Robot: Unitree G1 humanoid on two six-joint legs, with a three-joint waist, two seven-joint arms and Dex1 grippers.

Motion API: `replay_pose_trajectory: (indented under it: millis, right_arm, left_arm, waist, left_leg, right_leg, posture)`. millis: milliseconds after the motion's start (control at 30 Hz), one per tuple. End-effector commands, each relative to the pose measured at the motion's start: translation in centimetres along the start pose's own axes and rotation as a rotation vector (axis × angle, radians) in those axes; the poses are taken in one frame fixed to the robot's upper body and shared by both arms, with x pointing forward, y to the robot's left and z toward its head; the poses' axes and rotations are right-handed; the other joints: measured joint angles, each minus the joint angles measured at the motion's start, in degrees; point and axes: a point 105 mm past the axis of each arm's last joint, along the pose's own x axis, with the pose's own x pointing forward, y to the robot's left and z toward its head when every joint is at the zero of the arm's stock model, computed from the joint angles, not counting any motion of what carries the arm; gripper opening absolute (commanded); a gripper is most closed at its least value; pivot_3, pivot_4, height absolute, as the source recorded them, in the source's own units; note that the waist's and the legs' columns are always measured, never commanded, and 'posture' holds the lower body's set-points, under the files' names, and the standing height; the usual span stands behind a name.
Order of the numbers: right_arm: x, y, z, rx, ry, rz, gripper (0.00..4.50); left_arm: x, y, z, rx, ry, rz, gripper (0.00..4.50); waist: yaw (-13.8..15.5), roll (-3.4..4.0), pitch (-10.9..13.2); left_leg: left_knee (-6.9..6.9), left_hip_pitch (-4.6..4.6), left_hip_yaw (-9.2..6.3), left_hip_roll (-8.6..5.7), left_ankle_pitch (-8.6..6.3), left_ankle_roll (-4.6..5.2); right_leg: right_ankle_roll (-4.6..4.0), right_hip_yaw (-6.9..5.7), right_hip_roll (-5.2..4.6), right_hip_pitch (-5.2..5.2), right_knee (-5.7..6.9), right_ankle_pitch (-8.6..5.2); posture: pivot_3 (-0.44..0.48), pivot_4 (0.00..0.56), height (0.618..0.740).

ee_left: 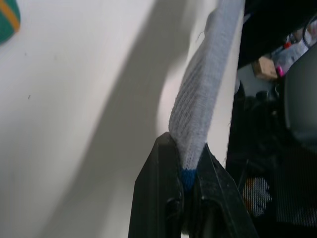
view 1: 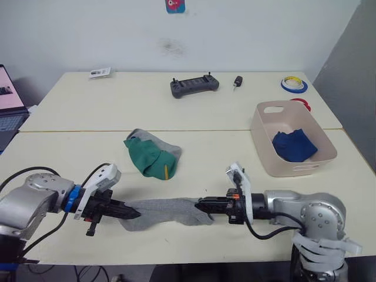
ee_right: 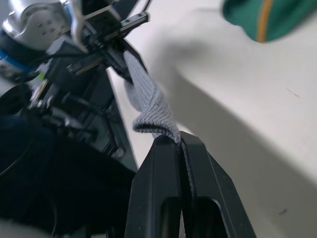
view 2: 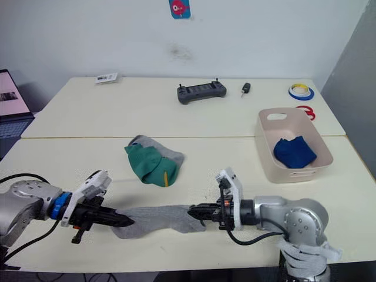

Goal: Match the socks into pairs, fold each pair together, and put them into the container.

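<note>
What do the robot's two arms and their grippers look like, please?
Both arms have rounded silver-grey metal housings with black cables looping out of them. Each wrist carries a white plastic bracket. The left gripper and the right gripper each have two slim black fingers. The left wrist also has a blue ring.

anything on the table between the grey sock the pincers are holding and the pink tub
Nothing visible. The grey sock hangs between the left pincer and right pincer, and bare tabletop runs from there to the container.
</note>
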Motion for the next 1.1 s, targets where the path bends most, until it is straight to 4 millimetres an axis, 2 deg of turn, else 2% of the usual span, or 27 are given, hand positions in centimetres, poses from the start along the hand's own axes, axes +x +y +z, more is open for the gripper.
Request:
replay_pose_trajectory:
  millis: [33, 200, 400, 467, 500, 567, 667, 833, 900, 1033, 1100]
  right_arm:
    - [-0.2, -1.3, 0.0, 0.001, -0.012, -0.111, 0.0]
    - [0.2, -2.6, -0.5, -0.045, 0.01, -0.204, 0.0]
    - [0.3, -3.8, -0.6, -0.091, 0.002, -0.274, 0.0]
    - [0.3, -4.2, -0.6, -0.108, -0.007, -0.296, 0.0]
    - [0.2, -4.3, -0.5, -0.115, -0.013, -0.306, 0.39]
    - [0.2, -4.4, -0.4, -0.132, -0.03, -0.322, 0.67]
    - [-0.1, -4.4, -0.1, -0.155, -0.052, -0.331, 1.69]
    - [-1.6, -3.6, 1.1, -0.253, -0.095, -0.31, 3.49]
    - [-2.0, -2.8, 1.2, -0.303, -0.096, -0.272, 4.16]
    - [-2.4, -1.4, 0.9, -0.454, -0.089, -0.215, 4.16]
    - [-1.9, -1.4, 0.6, -0.518, -0.088, -0.206, 4.16]
  left_arm:
    - [0.5, 1.5, -0.5, 0.008, 0.046, 0.033, 0.03]
    - [1.7, 2.9, -0.5, 0.067, 0.061, 0.047, 0.03]
    - [2.4, 3.4, 1.1, 0.108, -0.03, 0.058, 0.03]
    - [2.6, 3.5, 1.4, 0.154, -0.047, 0.073, 0.5]
    - [2.6, 3.5, 1.5, 0.159, -0.054, 0.077, 0.77]
    - [2.6, 3.7, 1.4, 0.198, -0.048, 0.095, 1.2]
    - [2.1, 3.7, 1.4, 0.21, -0.048, 0.11, 2.06]
    - [0.1, 4.0, 2.5, 0.268, -0.084, 0.176, 3.54]
    - [-0.6, 3.7, 2.9, 0.27, -0.092, 0.178, 3.55]
    - [-1.1, 3.0, 4.2, 0.31, -0.162, 0.2, 3.55]
    - [-0.1, 2.3, 4.5, 0.323, -0.207, 0.185, 3.55]
  waist:
    - [0.08, -0.02, 0.0]
    - [0.0, -0.06, -0.02]
    - [0.03, -0.06, -0.02]
    - [0.11, -0.07, -0.02]
    - [0.11, -0.07, -0.02]
    - [0.11, -0.07, -0.02]
    - [0.07, -0.07, -0.02]
    - [0.07, -0.08, -0.03]
    - [0.04, -0.07, -0.03]
    - [0.07, -0.09, -0.03]
    - [0.05, -0.09, -0.03]
  left_leg:
    - [0.0, -0.03, 0.02, 0.01, 0.0, 0.0]
    - [0.01, -0.07, 0.07, 0.01, 0.0, 0.0]
    - [0.02, -0.06, 0.05, 0.07, 0.0, 0.01]
    - [0.07, -0.07, 0.03, 0.08, 0.0, 0.01]
    - [0.08, -0.07, 0.0, 0.1, 0.0, 0.01]
    - [0.08, -0.07, 0.0, 0.1, 0.0, 0.01]
    - [0.08, -0.06, 0.0, 0.11, 0.0, 0.01]
    - [0.09, -0.07, -0.01, 0.11, 0.0, 0.01]
    - [0.09, -0.07, -0.02, 0.1, 0.0, 0.01]
    - [0.09, -0.08, -0.02, 0.14, 0.0, 0.01]
    - [0.1, -0.07, -0.03, 0.13, 0.0, 0.01]
  right_leg:
    - [0.0, -0.01, 0.03, -0.04, 0.0, 0.0]
    - [0.01, 0.04, 0.14, -0.1, -0.02, 0.0]
    - [0.0, 0.04, 0.18, -0.09, 0.02, 0.0]
    - [0.01, 0.03, 0.17, -0.08, 0.03, 0.0]
    - [0.0, 0.03, 0.16, -0.06, 0.03, 0.0]
    - [0.0, 0.04, 0.16, -0.06, 0.03, 0.0]
    - [0.0, 0.05, 0.16, -0.06, 0.03, 0.0]
    - [0.0, 0.03, 0.16, -0.06, 0.04, 0.0]
    - [0.0, 0.01, 0.18, -0.07, 0.04, 0.0]
    - [0.01, 0.01, 0.16, -0.05, -0.01, 0.0]
    - [0.01, 0.02, 0.17, -0.02, 0.0, 0.0]
  posture:
    - [0.0, 0.15, 0.74]
    - [0.0, 0.15, 0.74]
    - [0.0, 0.15, 0.74]
    - [0.0, 0.15, 0.74]
    - [0.0, 0.15, 0.74]
    - [0.0, 0.15, 0.74]
    - [0.0, 0.15, 0.74]
    - [0.0, 0.15, 0.74]
    - [0.0, 0.15, 0.74]
    - [0.0, 0.15, 0.74]
    - [0.0, 0.15, 0.74]
